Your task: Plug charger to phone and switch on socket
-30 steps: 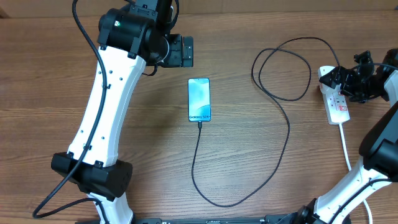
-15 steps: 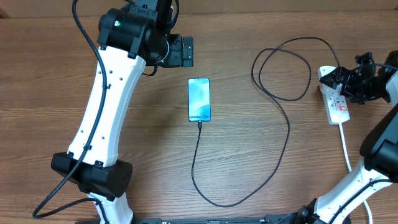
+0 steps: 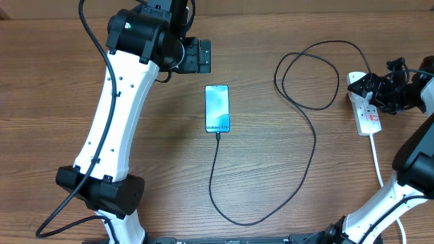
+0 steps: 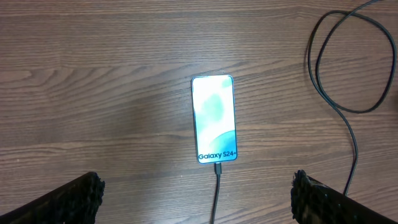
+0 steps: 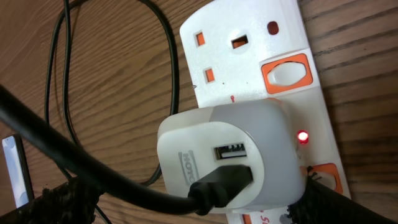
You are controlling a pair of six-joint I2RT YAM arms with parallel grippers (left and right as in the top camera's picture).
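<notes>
Two hands, both spread wide, empty | left hand [image 4: 198, 196] near phone [image 4: 214, 118] | right hand [image 5: 199, 200] over socket [image 5: 249, 37]

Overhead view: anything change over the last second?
Nothing visibly changed. The right gripper is open as before over the white adapter on the socket. The left gripper is open and clear of the phone. The charger cable is plugged into the phone, its loops unmoved.
</notes>
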